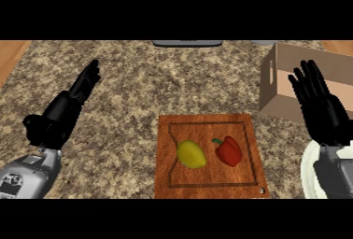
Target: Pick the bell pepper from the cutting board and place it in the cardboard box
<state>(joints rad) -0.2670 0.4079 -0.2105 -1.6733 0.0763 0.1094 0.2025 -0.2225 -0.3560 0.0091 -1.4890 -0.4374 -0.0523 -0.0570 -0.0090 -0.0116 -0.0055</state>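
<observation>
Two robot hands: left robot hand [56,122] and right robot hand [324,116], well apart, one near each side of the view, holding nothing.
Left robot hand: open, fingers [86,79] straight and pressed together, seen edge-on, pointing toward the far side of the table; raised over the bare left part of the table, well left of the cutting board.
Right robot hand: open, fingers [310,77] straight and slightly spread, pointing up; overlapping the right part of the cardboard box in the view; contact with the box impossible to tell.
Forearms: grey, entering from the lower edge, left forearm [27,175] and right forearm [335,175].
Cardboard box [281,95]: brown, at the far right of the table, beyond and right of the cutting board, apart from it; slot handle in the wall facing left.
Cutting board [207,133]: reddish wood, grooved border, in the lower middle, between the two robot hands.
Bell pepper [229,151]: red, green stem toward the upper left, lying on the right half of the cutting board inside the groove; apart from both robot hands, nearer the right one; outside the cardboard box.
Yellow vegetable [192,154]: on the left half of the cutting board, just beside the bell pepper, narrow gap between; kind unclear.
White rounded object [308,170]: right of the cutting board, partly hidden by the right forearm.
Table [151,84]: speckled brown and beige stone top.
Dark grey object [187,43]: at the far edge, cut off by the view.
</observation>
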